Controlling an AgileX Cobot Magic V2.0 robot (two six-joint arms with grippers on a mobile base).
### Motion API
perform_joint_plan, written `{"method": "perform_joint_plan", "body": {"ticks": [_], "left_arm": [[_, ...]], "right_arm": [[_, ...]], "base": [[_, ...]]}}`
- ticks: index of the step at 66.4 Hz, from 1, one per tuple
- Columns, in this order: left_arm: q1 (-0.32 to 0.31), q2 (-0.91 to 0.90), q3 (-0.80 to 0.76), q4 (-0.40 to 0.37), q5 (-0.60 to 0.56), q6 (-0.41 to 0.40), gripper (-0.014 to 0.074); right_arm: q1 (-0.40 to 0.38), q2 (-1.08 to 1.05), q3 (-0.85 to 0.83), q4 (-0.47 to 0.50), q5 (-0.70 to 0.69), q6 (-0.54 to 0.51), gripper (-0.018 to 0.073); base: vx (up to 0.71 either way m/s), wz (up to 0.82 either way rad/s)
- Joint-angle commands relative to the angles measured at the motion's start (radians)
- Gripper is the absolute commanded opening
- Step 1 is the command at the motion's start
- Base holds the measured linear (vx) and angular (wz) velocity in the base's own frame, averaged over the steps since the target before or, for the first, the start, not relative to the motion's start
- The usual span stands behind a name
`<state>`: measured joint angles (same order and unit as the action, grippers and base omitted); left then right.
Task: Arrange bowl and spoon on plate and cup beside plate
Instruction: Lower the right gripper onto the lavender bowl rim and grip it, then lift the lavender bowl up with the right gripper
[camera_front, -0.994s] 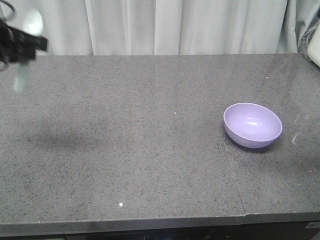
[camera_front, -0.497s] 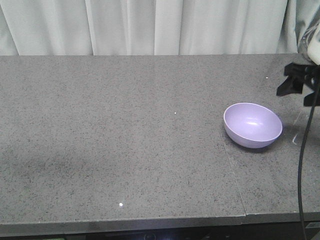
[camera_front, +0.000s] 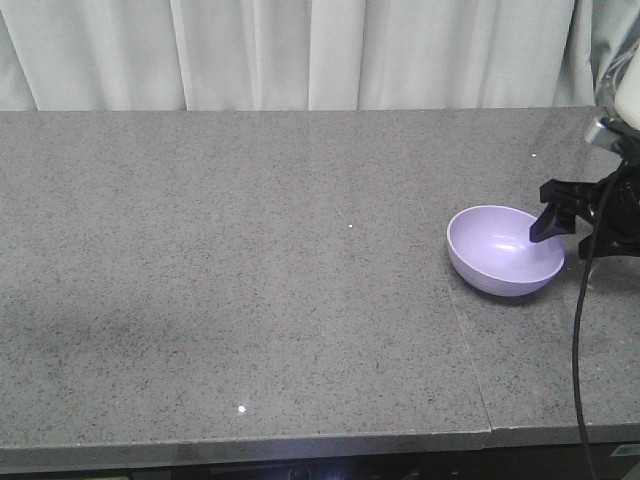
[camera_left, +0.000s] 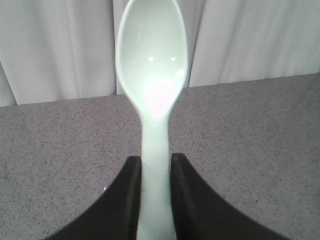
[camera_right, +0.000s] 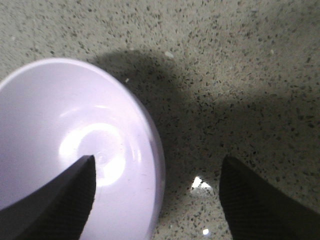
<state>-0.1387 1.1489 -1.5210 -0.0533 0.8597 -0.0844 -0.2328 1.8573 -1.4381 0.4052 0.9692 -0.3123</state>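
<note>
The task looks to be at an early stage, with nothing arranged yet. The lavender bowl (camera_front: 505, 250) sits directly on the grey speckled countertop (camera_front: 250, 280), near its right end and about midway between the front and back edges. No plate or cup shows in any view, so I cannot tell where the bowl has to go. The right gripper (camera_right: 157, 195) hangs over the bowl's right-hand rim with its fingers spread wide. One finger is above the inside of the bowl and the other is above the bare stone outside the wall. They are placed to pinch the rim but are not closed on it, and I cannot tell whether either one touches. The left gripper (camera_left: 156, 200) is clamped on the handle of the mint-green spoon (camera_left: 152, 65), holding it above the countertop with the scoop pointing towards the white curtain (camera_front: 300, 50). Left to do, by my reading: grasp the bowl and set it on the plate, add the spoon, then stand the cup beside the plate.
</note>
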Motion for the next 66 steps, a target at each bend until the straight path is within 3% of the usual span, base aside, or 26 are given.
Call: {"method": "perform_joint_plan", "body": {"ticks": [1, 12, 19, 42, 54, 66], "left_arm": [[-0.001, -0.018, -0.027, -0.012, -0.064, -0.001, -0.0007], [-0.001, -0.018, -0.027, -0.012, -0.061, -0.001, -0.0007], [-0.001, -0.018, -0.027, -0.012, -0.061, -0.001, -0.0007], [-0.001, -0.018, -0.027, -0.012, -0.034, -0.001, -0.0007], [-0.001, -0.018, -0.027, -0.012, -0.032, -0.001, -0.0007], [-0.001, -0.018, -0.027, -0.012, -0.032, -0.001, -0.0007]], "right_arm": [[0.011, -0.027, -0.031, 0.023, -0.011, -0.026, 0.051], [0.032, -0.01, -0.031, 0.019, -0.019, -0.036, 0.0501], [0.034, -0.008, -0.031, 0.005, -0.024, -0.033, 0.0445], [0.034, -0.008, -0.031, -0.003, -0.036, -0.034, -0.0013], [0.032, -0.011, -0.032, 0.016, -0.068, -0.037, -0.001], [0.031, -0.075, -0.062, 0.14, -0.063, -0.111, -0.001]], "base": [[0.0, 0.0], [0.0, 0.0], [0.0, 0.0], [0.0, 0.0], [0.0, 0.0], [0.0, 0.0]]}}
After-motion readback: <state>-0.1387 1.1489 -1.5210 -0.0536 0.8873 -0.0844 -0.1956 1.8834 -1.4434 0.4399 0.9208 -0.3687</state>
